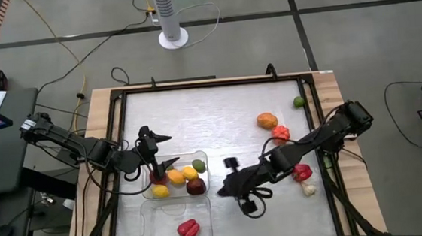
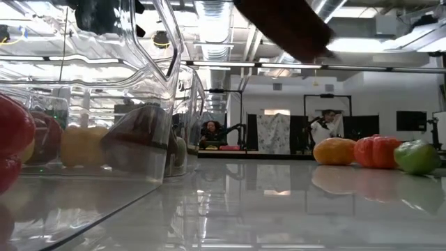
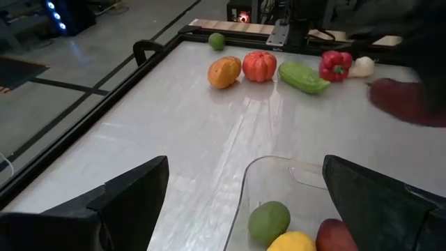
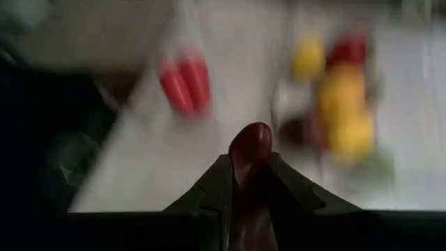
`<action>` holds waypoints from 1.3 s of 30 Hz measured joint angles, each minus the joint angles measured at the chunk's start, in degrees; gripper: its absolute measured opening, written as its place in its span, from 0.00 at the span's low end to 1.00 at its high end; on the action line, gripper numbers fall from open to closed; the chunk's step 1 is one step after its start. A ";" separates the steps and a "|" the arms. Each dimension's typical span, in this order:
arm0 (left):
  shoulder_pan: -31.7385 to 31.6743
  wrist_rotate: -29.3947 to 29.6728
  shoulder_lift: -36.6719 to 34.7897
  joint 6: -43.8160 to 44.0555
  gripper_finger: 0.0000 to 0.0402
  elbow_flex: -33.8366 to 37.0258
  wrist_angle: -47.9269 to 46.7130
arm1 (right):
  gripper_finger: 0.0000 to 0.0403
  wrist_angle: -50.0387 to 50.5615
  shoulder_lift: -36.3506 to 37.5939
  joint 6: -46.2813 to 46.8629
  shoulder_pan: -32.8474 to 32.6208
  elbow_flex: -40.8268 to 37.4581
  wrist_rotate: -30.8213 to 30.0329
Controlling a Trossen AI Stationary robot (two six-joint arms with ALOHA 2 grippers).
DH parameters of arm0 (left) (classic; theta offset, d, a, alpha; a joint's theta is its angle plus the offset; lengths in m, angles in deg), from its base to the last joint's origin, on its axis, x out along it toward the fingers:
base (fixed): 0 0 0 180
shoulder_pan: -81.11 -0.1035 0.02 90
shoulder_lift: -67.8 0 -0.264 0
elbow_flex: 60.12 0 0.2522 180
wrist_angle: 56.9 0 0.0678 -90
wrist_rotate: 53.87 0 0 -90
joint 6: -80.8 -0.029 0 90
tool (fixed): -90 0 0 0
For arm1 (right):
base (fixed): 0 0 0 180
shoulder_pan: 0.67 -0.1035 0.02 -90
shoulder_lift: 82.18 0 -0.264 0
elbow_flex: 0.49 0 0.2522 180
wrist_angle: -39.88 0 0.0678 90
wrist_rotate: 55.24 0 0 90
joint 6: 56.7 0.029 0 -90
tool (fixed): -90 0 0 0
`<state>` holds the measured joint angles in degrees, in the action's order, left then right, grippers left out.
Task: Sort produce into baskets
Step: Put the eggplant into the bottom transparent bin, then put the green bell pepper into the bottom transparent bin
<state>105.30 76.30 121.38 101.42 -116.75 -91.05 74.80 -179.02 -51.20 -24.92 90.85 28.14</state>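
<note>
Nearest, lower left: front basket [image 1: 153, 226] holding one red pepper [image 1: 188, 229]. Above it, rear basket [image 1: 199, 159] with yellow, green and red produce; left gripper [image 1: 153, 145] over its left edge, fingers spread wide, empty. Centre: right gripper [image 1: 229, 178] clamped on dark red piece [image 4: 249, 150]. Right: loose produce [image 1: 267, 119].

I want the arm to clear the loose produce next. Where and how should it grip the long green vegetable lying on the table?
Grip the long green pod-shaped vegetable across its narrow middle, coming down from above. It lies flat, with the ribbed red tomato and red bell pepper near its ends.
</note>
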 joint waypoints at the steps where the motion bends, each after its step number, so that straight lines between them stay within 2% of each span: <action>1: 0.01 0.00 0.00 0.00 0.92 0.00 0.02 | 0.25 -4.33 0.00 -2.33 -0.15 0.14 0.48; 8: 0.00 -0.02 0.00 -0.42 0.92 0.00 0.05 | 0.25 -29.80 -1.11 -14.05 -0.39 0.16 2.71; 12: 0.02 0.38 0.00 -0.46 0.92 0.00 0.09 | 0.25 -41.01 -4.96 -16.27 0.09 0.14 8.53; 16: 0.00 1.77 -0.02 -0.48 0.92 0.00 0.22 | 0.25 -45.51 -10.08 -15.63 0.99 2.08 13.45; 20: 0.00 1.71 -0.02 -0.48 0.92 0.00 0.19 | 0.25 -45.86 -15.04 -12.31 2.14 5.77 19.52; 25: 0.00 1.08 -0.26 -0.42 0.92 0.00 -0.40 | 0.33 -43.40 -19.04 -8.28 3.13 7.94 21.49; 32: 0.04 1.03 -0.48 0.07 0.92 0.00 -1.07 | 0.65 -36.58 -18.27 -8.41 4.59 8.03 21.78; 35: 0.04 1.03 -0.52 0.42 0.92 0.00 -1.05 | 0.75 -23.34 -14.30 -10.46 5.01 8.01 21.11; 39: 0.04 1.00 -0.52 0.90 0.92 0.00 -1.07 | 0.80 -0.42 -9.08 -10.21 5.24 8.08 8.14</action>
<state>105.34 77.30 120.86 102.32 -116.75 -92.12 74.38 -188.10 -61.41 -19.69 98.93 36.27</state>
